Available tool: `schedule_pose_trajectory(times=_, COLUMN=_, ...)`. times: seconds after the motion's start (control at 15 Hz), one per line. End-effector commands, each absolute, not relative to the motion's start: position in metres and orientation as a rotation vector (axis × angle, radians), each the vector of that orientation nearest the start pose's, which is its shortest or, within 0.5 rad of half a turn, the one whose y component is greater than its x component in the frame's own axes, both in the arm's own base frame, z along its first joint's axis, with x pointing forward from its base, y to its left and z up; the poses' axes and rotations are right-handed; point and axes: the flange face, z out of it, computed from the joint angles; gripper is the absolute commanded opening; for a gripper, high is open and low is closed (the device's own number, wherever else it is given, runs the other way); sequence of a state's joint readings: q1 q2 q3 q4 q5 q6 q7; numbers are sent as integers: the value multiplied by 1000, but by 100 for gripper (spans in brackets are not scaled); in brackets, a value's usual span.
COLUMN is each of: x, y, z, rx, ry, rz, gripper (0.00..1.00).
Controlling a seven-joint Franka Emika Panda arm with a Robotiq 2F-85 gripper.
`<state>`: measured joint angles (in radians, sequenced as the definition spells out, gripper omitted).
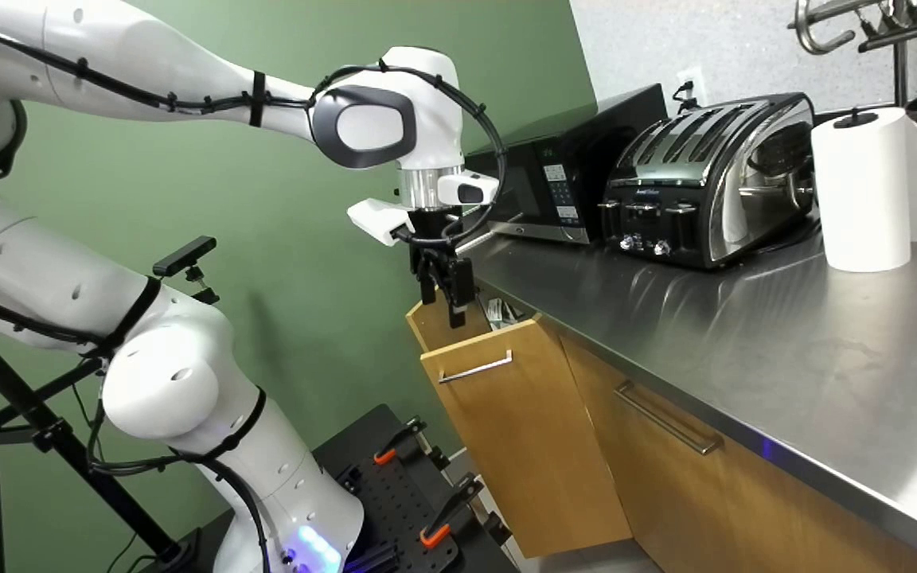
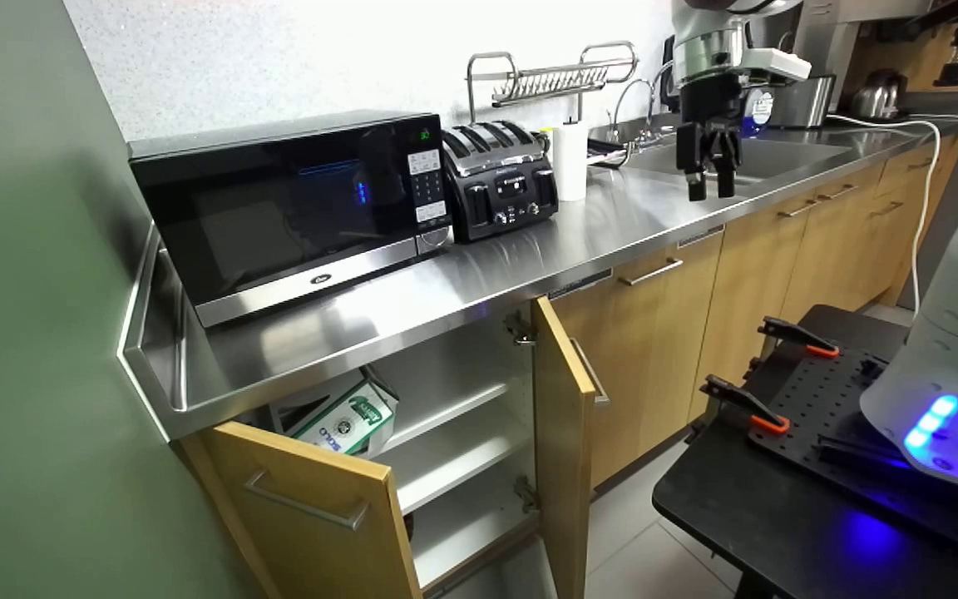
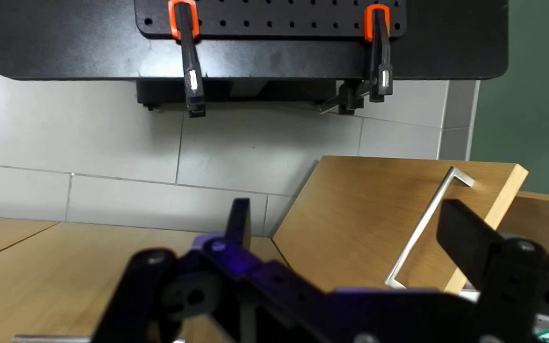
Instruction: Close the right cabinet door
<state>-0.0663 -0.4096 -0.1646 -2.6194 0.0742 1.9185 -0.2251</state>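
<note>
The right cabinet door [image 1: 530,454] is a light-brown wood panel standing open, swung out from the counter front. It is seen nearly edge-on in an exterior view [image 2: 562,424], and it also shows in the wrist view [image 3: 346,200]. Its silver bar handle [image 3: 420,228] is near the top edge. My gripper [image 1: 444,306] is open and empty, pointing down above the height of the door's top. In the wrist view, the fingers [image 3: 346,209] are wide apart, and the door and handle appear below and between them. No contact with the door shows.
The left cabinet door [image 2: 288,499] also stands open, with a box [image 2: 346,420] inside the cabinet. The steel counter [image 2: 479,287] carries a microwave [image 2: 296,208], toaster [image 2: 500,179] and paper towel roll [image 1: 860,191]. A black robot table [image 3: 274,59] with orange-tipped clamps stands opposite.
</note>
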Motion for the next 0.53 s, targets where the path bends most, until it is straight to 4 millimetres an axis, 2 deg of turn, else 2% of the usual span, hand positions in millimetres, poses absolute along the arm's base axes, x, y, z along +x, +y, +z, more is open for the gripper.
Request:
schedule_pose_trajectory(times=0.0, x=353, y=-75, z=365, rx=-2924, ry=28, rz=386, gripper=100)
schedule_pose_trajectory(times=0.07, x=353, y=-75, z=365, rx=-2923, ry=28, rz=385, gripper=100)
schedule_pose_trajectory(times=0.2, x=359, y=-83, z=363, rx=-2866, ry=155, rz=371, gripper=100)
schedule_pose_trajectory(times=0.4, x=360, y=-96, z=349, rx=-2783, ry=340, rz=323, gripper=100)
schedule_pose_trajectory(times=0.47, x=360, y=-101, z=345, rx=-2750, ry=396, rz=290, gripper=75)
